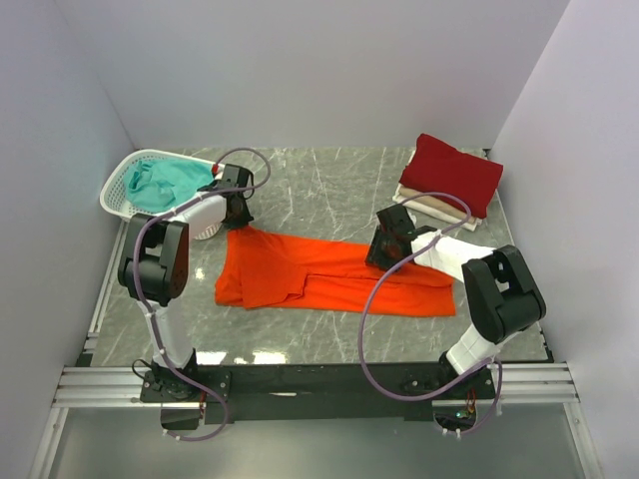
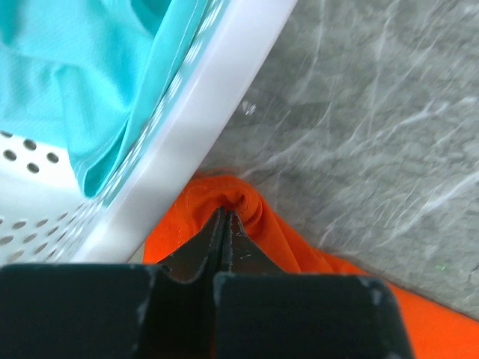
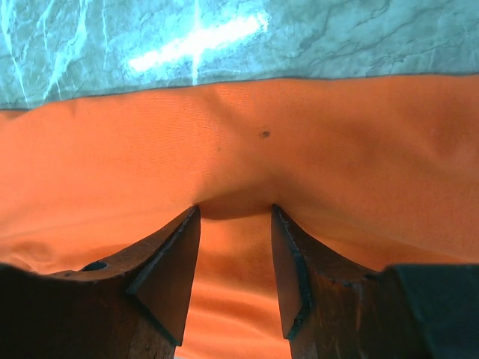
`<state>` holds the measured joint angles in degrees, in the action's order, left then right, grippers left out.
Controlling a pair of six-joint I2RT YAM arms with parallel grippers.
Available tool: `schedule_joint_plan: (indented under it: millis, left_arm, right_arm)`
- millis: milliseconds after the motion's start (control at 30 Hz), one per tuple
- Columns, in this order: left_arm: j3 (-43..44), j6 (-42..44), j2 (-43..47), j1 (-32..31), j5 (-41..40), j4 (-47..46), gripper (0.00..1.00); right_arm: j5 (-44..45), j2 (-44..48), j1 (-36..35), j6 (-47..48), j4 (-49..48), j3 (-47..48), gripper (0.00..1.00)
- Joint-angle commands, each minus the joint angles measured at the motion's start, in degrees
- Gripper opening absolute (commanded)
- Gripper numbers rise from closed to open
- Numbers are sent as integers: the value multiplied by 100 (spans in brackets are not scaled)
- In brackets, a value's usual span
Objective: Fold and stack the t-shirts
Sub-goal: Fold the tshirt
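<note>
The bright orange t-shirt (image 1: 319, 274) lies spread across the middle of the table. My left gripper (image 1: 238, 218) is shut on its far left corner, next to the basket; the left wrist view shows the jaws (image 2: 224, 215) closed on a bunched fold of orange cloth (image 2: 281, 239). My right gripper (image 1: 386, 249) is open at the shirt's far edge, its fingertips (image 3: 234, 211) pressed onto the orange cloth (image 3: 262, 142) with cloth lying between them. The dark red t-shirt (image 1: 451, 172) lies folded on the cream-white one (image 1: 431, 206) at the back right. The teal t-shirt (image 1: 165, 183) lies crumpled in the basket.
The white lattice basket (image 1: 118, 190) stands at the back left, its rim (image 2: 202, 105) right beside my left gripper. The grey marble table (image 1: 329, 185) is walled in by white panels on three sides. A black rail runs along the near edge.
</note>
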<state>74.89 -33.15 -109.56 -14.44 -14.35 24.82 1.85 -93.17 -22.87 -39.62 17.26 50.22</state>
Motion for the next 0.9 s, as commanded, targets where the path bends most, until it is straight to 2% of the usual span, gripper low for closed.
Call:
schedule_joint_plan:
  millis: [0,267,433,533,667,767,867]
  left_arm:
    - [254,115,-31,11,38,-153,1]
    - [-106,-69,206,2,11,-109,1]
    - [271,-131,356,-182,231,75,3]
    - [710,-192,374,-393,248,347,6]
    - [1307,-298,382,-613,91,778,20]
    - [1300,-394,523,-683,46,902,25]
    - [1003,-491,672,-710,317,858,25]
  right_arm:
    - [272,-176,107,-29,437,-179,50]
    - [307,-97,108,-11,463,-188,50]
    - [334,176,99,173,673,-13,51]
    - [325,395,99,200,849,172,51]
    - [316,729,90,279,1122,445,51]
    - [220,835,90,472,1228,664,51]
    - [-26,722,81,665,1158,814,51]
